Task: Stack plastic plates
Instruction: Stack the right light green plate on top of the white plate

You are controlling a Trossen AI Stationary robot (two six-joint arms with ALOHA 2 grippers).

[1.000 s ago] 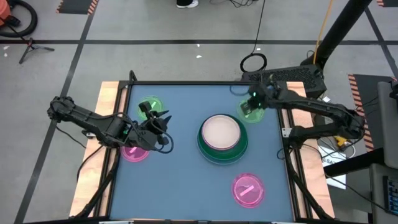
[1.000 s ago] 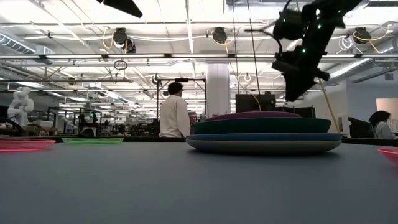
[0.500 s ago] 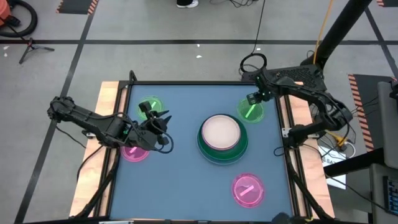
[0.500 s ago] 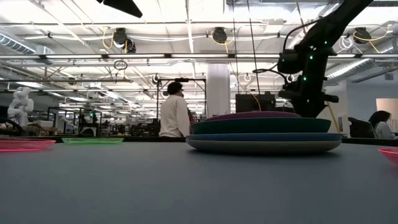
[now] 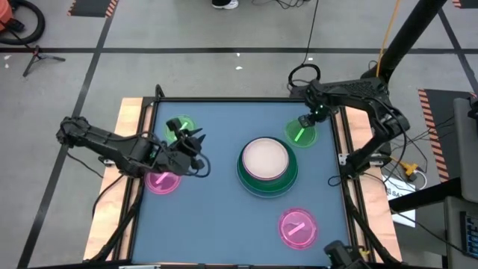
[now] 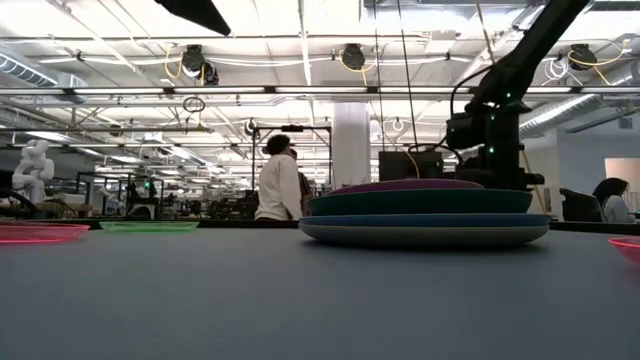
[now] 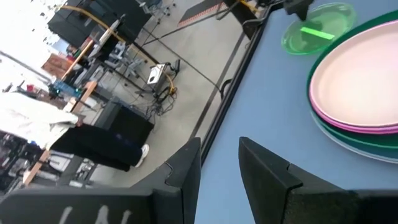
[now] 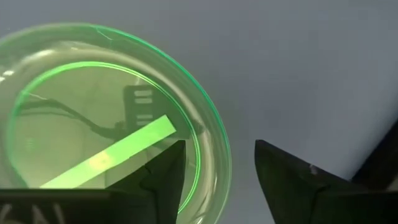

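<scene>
A stack of plastic plates [image 5: 267, 166] with a beige one on top stands mid-table; the low view shows the stack [image 6: 425, 215] resting on its wide bottom plate. A small translucent green plate [image 5: 300, 134] lies flat at the far right. My right gripper [image 8: 219, 148] is open and points down, its fingers standing on either side of that green plate's rim [image 8: 214, 163]; I see no touch. My left gripper [image 7: 219, 163] hovers open and empty left of the stack, between another green plate [image 5: 178, 125] and a small pink plate [image 5: 161, 181].
A further pink plate [image 5: 298, 228] lies near the table's front edge, right of centre. Wooden rails [image 5: 134, 149] border the blue table top on both sides. A person in a white shirt [image 6: 280, 185] stands in the room beyond the far edge.
My right gripper has come down from above the stack's height to the green plate at the far right and has turned from tilted to pointing down. The plates have stayed in place.
</scene>
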